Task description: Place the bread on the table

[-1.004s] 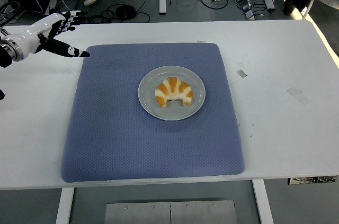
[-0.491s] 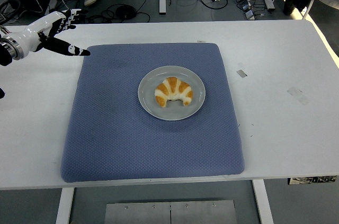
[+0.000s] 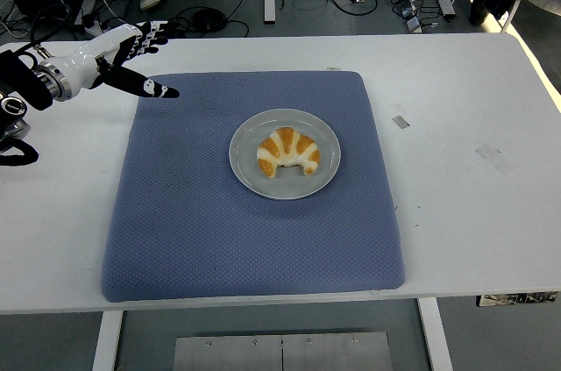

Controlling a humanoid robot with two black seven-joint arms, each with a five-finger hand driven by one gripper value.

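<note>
A white desk (image 3: 473,213) is covered in the middle by a blue mat (image 3: 175,231), on which a grey plate (image 3: 245,169) carries the bread (image 3: 287,153). The task is judged to be at the approach: the bread must next be reached and grasped. At far left, the left hand (image 3: 131,60) is held open, fingers spread, nothing grasped.

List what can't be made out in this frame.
- Head view: underside of the croissant, hidden against the plate.
- Head view: left arm behind the left robot hand, cut off by the left edge.
- Head view: right arm, out of frame.
- Head view: tape marks on the table, too small to identify.
</note>
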